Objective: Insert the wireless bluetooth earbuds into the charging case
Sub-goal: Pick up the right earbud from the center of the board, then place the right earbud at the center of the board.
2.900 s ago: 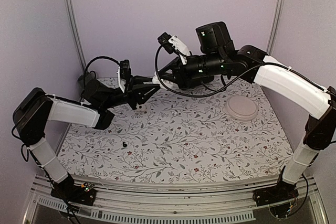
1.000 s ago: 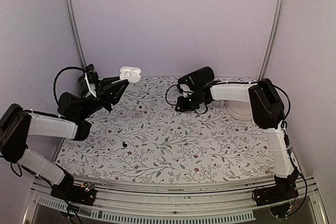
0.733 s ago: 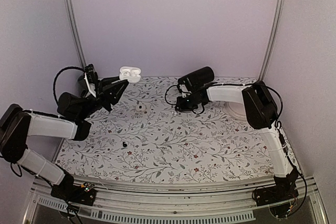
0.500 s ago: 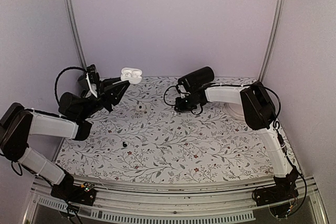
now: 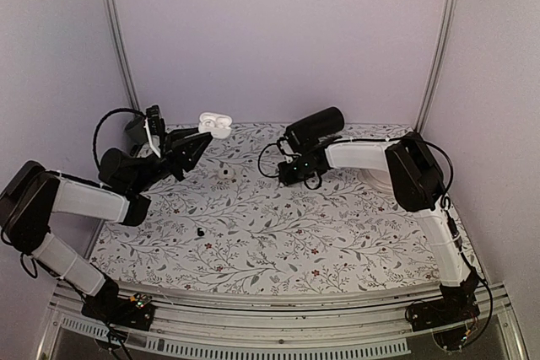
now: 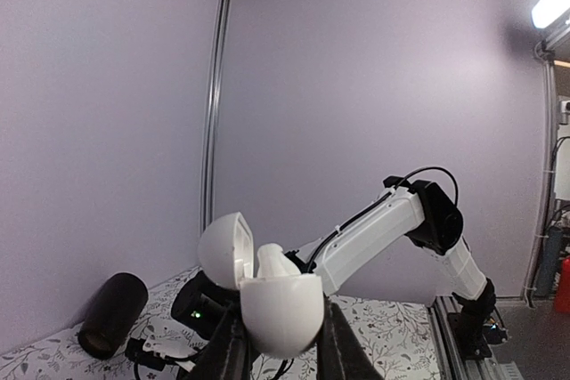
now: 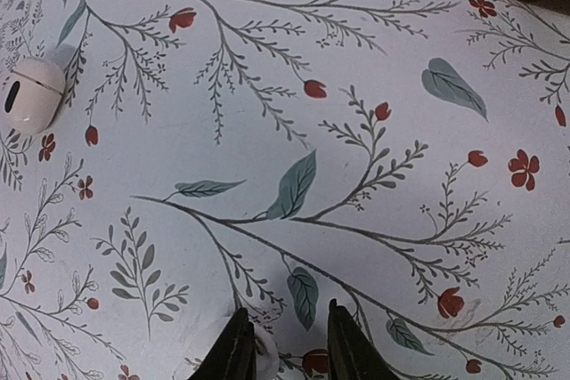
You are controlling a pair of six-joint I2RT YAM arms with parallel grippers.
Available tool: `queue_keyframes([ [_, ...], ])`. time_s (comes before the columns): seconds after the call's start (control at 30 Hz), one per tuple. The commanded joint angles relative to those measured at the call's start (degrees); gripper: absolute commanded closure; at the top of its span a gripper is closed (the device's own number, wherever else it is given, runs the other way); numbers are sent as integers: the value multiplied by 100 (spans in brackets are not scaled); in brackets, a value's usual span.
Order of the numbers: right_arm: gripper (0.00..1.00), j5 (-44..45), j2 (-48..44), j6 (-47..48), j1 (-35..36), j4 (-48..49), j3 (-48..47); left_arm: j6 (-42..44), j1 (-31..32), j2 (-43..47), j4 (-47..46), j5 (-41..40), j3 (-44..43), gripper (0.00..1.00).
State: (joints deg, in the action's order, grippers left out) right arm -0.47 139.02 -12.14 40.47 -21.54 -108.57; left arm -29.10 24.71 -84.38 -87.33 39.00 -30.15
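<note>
My left gripper [image 5: 196,137] is shut on the charging case [image 5: 213,125] and holds it high above the table's back left. In the left wrist view the case [image 6: 280,307] sits between my fingers [image 6: 233,355], lid open to the left. One white earbud [image 6: 275,262] stands in a socket. My right gripper [image 5: 287,176] is low over the floral table, jaws a little apart [image 7: 287,349]. A small white bit [image 7: 265,358] lies against its left finger; I cannot tell what it is. The other earbud is not recognisable.
A white round lump with a dark spot [image 5: 224,173] lies on the table between the arms, also in the right wrist view [image 7: 31,93]. A tiny black bit [image 5: 201,231] lies nearer the front. A pale round dish [image 5: 377,178] sits behind the right forearm.
The right arm has left the raised case and dropped to the table, creeping left. The left gripper has shifted the open case left.
</note>
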Motion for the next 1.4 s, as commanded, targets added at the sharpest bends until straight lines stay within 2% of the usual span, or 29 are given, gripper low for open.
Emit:
queue_keyframes([
  [0.0, 71, 43, -134, 221, 239, -610, 316, -127, -67, -93, -1005, 44, -158, 100],
  [0.13, 71, -188, -311, 225, 316, -601, 497, -157, -61, -105, -1019, 38, -143, 100],
  [0.33, 86, -775, -902, -45, 313, -239, 1192, -174, -63, -122, -1057, 20, -124, 100],
  [0.5, 95, -947, -1118, -279, 304, -26, 1519, -226, -63, -164, -1117, 3, -141, 100],
  [0.6, 96, -946, -1327, -419, 277, 75, 1765, -275, -54, -176, -1145, 36, -151, 100],
  [0.7, 96, -1151, -1812, -618, 172, 354, 2286, -282, -41, -192, -1155, 48, -127, 100],
  [0.83, 96, -1853, -2533, -1088, -129, 451, 3113, -308, -29, -213, -1166, 110, -109, 100],
  [0.9, 96, -1891, -3003, -1519, -251, 598, 3706, -292, -20, -211, -1164, 103, -104, 100],
  [0.97, 90, -1837, -3473, -1965, -265, 906, 4406, -277, 4, -253, -1189, 90, -109, 100],
  [1.1, 87, -1833, -4128, -2874, -271, 1803, 5647, -333, 63, -417, -1350, 60, -165, 100],
  [1.23, 86, -1863, -4314, -3312, -267, 2198, 6120, -344, 119, -506, -1401, 64, -233, 100],
  [1.37, 78, -1674, -4538, -3379, -263, 2171, 6339, -317, 131, -515, -1363, 90, -262, 100],
])
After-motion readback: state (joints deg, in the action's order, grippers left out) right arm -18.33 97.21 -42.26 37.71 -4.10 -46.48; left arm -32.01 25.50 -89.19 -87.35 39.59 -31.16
